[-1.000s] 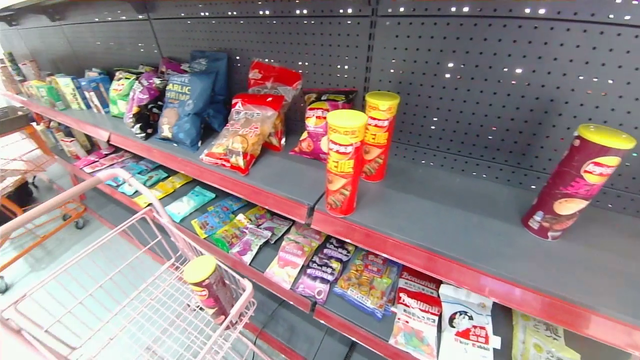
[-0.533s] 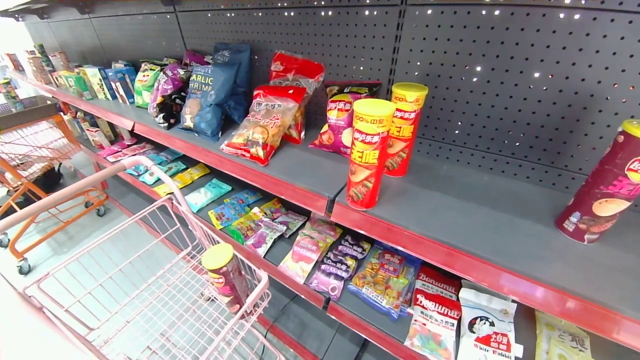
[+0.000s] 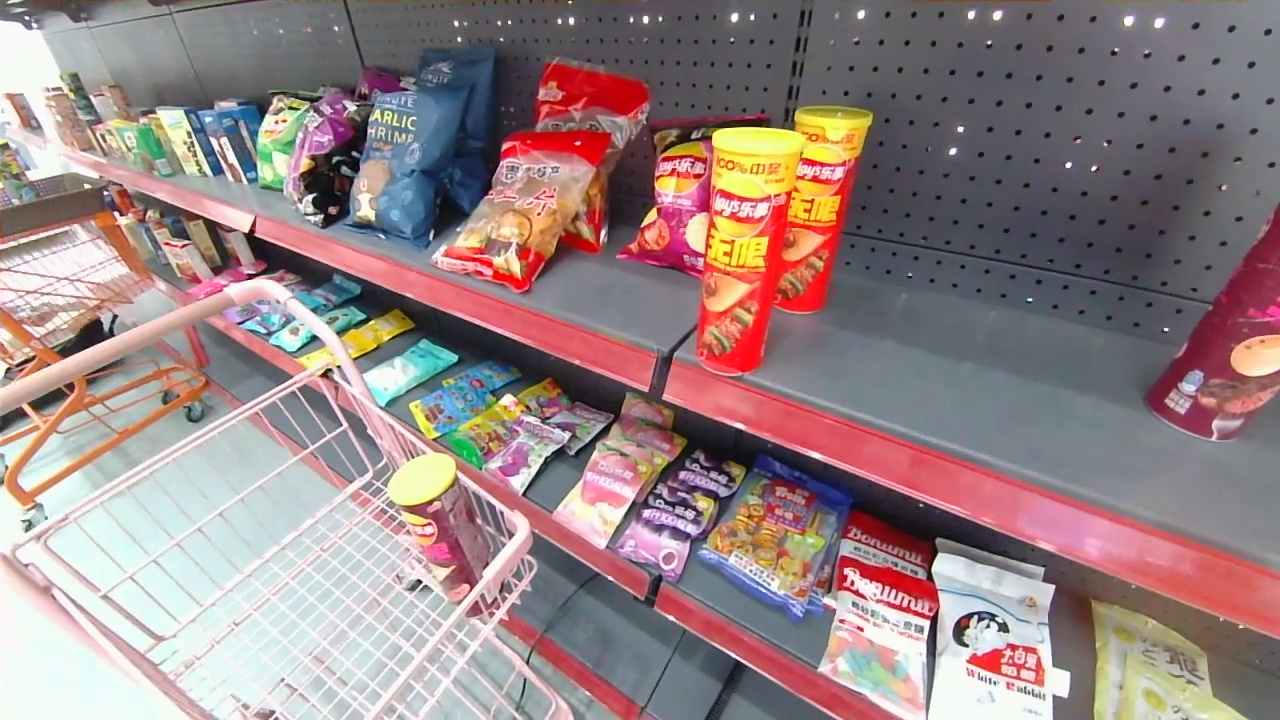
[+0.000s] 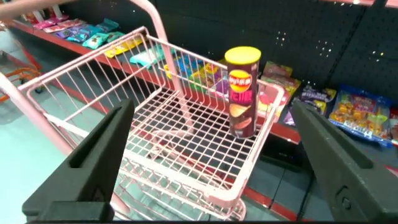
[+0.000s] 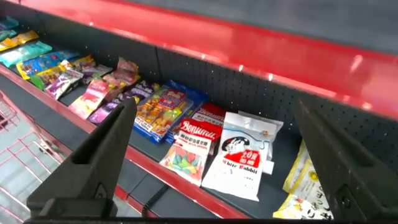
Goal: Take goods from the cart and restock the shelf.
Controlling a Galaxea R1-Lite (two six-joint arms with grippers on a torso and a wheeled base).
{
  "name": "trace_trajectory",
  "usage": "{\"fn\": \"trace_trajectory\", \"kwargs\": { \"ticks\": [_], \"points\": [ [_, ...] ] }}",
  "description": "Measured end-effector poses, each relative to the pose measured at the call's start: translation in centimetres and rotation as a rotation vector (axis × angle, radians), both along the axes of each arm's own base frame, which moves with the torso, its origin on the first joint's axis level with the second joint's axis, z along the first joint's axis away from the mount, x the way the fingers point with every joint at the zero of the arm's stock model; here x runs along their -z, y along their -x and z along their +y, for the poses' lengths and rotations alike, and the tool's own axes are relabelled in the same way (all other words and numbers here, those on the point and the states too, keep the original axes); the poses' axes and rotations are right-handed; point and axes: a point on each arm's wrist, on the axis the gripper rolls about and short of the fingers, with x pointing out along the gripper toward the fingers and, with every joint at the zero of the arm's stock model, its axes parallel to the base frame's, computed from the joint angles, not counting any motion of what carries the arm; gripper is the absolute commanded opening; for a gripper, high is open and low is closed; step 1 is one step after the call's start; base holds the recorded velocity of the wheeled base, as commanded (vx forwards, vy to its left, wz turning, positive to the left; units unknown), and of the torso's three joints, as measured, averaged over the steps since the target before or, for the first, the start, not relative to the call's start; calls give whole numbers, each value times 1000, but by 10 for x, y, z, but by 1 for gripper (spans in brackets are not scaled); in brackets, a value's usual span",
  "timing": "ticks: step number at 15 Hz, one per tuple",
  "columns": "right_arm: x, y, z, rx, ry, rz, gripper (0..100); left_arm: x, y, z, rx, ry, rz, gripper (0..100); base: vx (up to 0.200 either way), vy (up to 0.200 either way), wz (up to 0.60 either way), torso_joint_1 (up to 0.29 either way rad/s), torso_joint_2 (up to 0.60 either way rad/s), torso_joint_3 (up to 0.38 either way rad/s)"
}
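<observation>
Left gripper (image 4: 212, 107) hangs released, jaws spread wide, above the pink cart (image 4: 257, 146). Right gripper (image 5: 212, 107) is just as slack and faces the candy packets (image 5: 186, 146) on the lower tier. From where I stand, the grey shelf (image 3: 950, 400) runs along the pegboard with the cart parked beside it. Snack bags (image 3: 520, 210) lean at its back, and two red chip cans (image 3: 745, 250) stand upright near its edge. A second maroon can (image 3: 1225, 360) stands far right. One maroon chip can (image 3: 440, 525) stands upright in the cart's corner nearest the shelf.
</observation>
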Motion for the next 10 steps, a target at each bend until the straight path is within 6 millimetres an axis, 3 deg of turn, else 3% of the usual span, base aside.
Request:
{"fn": "trace_trajectory", "kwargs": {
  "ticks": [6, 10],
  "points": [
    [0, 0, 0, -1, 0, 0, 100, 0, 0, 0, -1, 1, 0, 100, 0, 0, 0, -176, 537, 349],
    [0, 0, 0, 0, 3, 2, 100, 0, 0, 0, 7, -2, 2, 100, 0, 0, 0, -58, 179, 127]
  ]
}}
